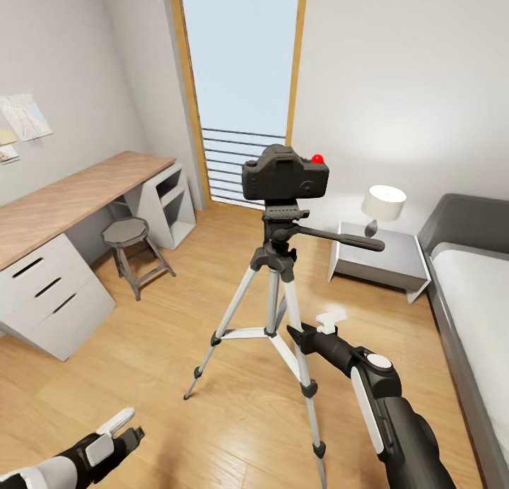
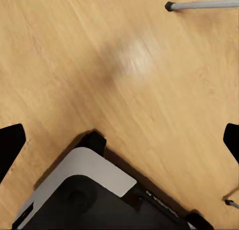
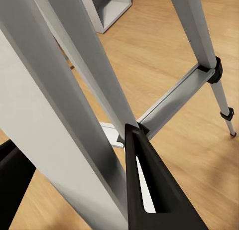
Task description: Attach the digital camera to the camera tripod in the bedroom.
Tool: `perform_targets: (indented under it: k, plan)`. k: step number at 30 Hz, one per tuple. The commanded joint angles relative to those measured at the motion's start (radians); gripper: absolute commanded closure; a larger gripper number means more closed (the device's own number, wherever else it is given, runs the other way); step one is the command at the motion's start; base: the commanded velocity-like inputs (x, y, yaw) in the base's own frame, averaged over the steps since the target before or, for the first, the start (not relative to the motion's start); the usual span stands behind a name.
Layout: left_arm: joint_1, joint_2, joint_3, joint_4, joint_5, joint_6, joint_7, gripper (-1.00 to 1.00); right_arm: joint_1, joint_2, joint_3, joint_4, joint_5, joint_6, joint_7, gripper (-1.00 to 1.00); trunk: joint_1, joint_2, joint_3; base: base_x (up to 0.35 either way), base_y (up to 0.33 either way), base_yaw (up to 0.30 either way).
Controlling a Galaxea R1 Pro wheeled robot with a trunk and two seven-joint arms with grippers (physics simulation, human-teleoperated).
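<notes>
The digital camera (image 1: 285, 172) sat on the head of the camera tripod (image 1: 271, 302), upright, its red button (image 1: 318, 158) at the top corner on my right. It was well above both of my grippers and touched by neither. Under it the pan handle (image 1: 332, 237) stuck out toward the nightstand (image 1: 382, 261) side. The tripod stood on the wood plank floor (image 1: 233, 411) in the middle of the bedroom, its three silver legs splayed.

My right gripper (image 1: 327, 324) was low, just beside the tripod's legs at about the height of the cross braces, far below the camera. In the right wrist view I saw a black finger (image 3: 149, 190) close against the silver legs (image 3: 74, 90) and the brace (image 3: 174, 98); I could not tell whether the jaws were spread or closed, nor whether they touched a leg.

My left gripper (image 1: 124, 427) hung low at my left, apart from the tripod, pointing down at the floor. In the left wrist view its two black fingertips (image 2: 10, 145) sat at the far edges of the frame, spread wide with nothing between them but floor (image 2: 124, 65), the robot's base (image 2: 84, 190) below, and one tripod foot (image 2: 170, 6) off to the side.

Farther out were the wood-topped desk (image 1: 63, 206) with a grey stool (image 1: 131, 245), the tall window (image 1: 240, 72), a lamp (image 1: 383, 205) on the nightstand, and the grey bed (image 1: 474, 291).
</notes>
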Motion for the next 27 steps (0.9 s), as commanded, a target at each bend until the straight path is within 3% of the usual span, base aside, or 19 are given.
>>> perform_targets:
  k: [1,2,7,14,21,27]
  plan:
    - [0.010,-0.005,-0.009,-0.001,0.008,0.003,0.026,-1.00,-0.001,0.001,-0.005,0.029,0.060,-0.002,-0.004,1.00,0.001,-0.002,-0.002,0.000,0.000,0.000]
    - [0.030,-0.013,-0.009,-0.001,0.007,0.002,0.058,-1.00,-0.001,0.001,-0.005,0.029,0.060,-0.002,-0.004,1.00,0.001,-0.002,-0.002,0.000,0.000,0.000]
    - [0.076,-0.022,-0.012,-0.002,0.006,0.001,0.096,-1.00,-0.001,0.001,-0.004,0.029,0.060,-0.002,-0.004,1.00,0.001,-0.002,-0.002,0.000,0.000,0.000]
    - [0.167,-0.027,-0.013,-0.001,0.008,-0.002,0.112,-1.00,-0.001,0.001,-0.006,0.029,0.054,-0.002,-0.004,1.00,0.001,-0.002,-0.002,0.000,0.000,0.000]
    - [0.300,-0.041,-0.013,-0.001,0.012,-0.023,0.119,-1.00,-0.001,0.001,-0.006,0.029,0.051,-0.001,-0.007,1.00,0.001,-0.002,-0.002,0.000,0.000,0.000]
    - [0.326,-0.047,-0.012,-0.001,0.010,-0.022,0.126,-1.00,-0.001,0.001,-0.006,0.032,0.051,-0.001,-0.007,1.00,0.001,-0.002,-0.002,0.000,0.000,0.000]
